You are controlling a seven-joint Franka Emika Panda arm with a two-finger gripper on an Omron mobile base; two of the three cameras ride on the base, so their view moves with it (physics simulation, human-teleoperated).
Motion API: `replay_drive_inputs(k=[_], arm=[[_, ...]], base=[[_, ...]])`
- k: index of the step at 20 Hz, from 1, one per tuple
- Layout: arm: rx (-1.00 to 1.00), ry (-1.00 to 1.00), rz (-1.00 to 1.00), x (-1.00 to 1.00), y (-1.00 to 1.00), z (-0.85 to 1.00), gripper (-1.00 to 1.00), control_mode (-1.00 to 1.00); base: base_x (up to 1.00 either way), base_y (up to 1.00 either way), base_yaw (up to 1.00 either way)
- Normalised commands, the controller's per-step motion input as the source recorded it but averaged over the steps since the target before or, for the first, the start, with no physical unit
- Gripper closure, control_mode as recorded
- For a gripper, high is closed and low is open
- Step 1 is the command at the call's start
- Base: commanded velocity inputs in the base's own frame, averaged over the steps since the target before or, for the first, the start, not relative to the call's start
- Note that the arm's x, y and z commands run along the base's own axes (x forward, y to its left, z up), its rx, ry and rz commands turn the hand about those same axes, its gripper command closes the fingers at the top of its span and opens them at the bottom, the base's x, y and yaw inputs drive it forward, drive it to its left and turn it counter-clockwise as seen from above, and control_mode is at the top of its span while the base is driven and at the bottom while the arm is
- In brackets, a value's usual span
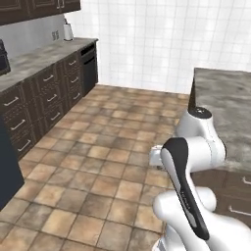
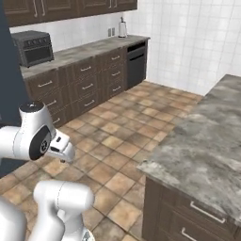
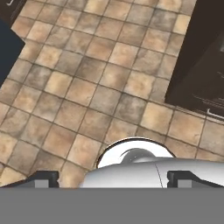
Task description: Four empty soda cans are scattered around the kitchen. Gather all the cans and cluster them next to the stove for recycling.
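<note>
Along the left wall runs a stone counter (image 2: 89, 49) over dark wooden drawers (image 2: 87, 70), with a boxy grey toaster oven (image 2: 33, 47) toward its near end and a small white appliance (image 2: 122, 29) standing at its far corner by the tiled wall. Below that far end sits a dark dishwasher front (image 2: 136, 63). The middle of the room is bare tiled floor (image 1: 98, 162). To the right stands an island (image 2: 207, 146) with a marbled top that looks bare, with drawers below its near edge.

The arm is folded up over the base, and the gripper (image 3: 113, 179) points down at the floor, its fingertips standing wide apart at the two sides of the hand view with nothing between them.

I can see no soda cans from here, and no stove either. My guess is that the robot is between pickups, travelling or searching. The next move calls for driving or turning the base until a can comes into sight, then bringing the spread gripper down around it.
</note>
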Motion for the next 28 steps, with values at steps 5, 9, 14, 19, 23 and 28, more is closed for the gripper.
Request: replay_drive_inputs(k=[5,9,14,19,23,28], arm=[[0.0,0.0,0.0,0.0,0.0,0.0,-1.0,1.0],[0.0,0.0,0.0,0.0,0.0,0.0,-1.0,1.0],[0.0,0.0,0.0,0.0,0.0,0.0,-1.0,1.0],[0.0,0.0,0.0,0.0,0.0,0.0,-1.0,1.0],[0.0,0.0,0.0,0.0,0.0,0.0,-1.0,1.0],[0.0,0.0,0.0,0.0,0.0,0.0,-1.0,1.0]], base=[[1.0,0.78,-0.11],[1.0,0.92,-0.09],[1.0,0.9,-0.17],[1.0,0.76,-0.29],[1.0,0.83,-0.27],[1.0,0.76,0.05]])
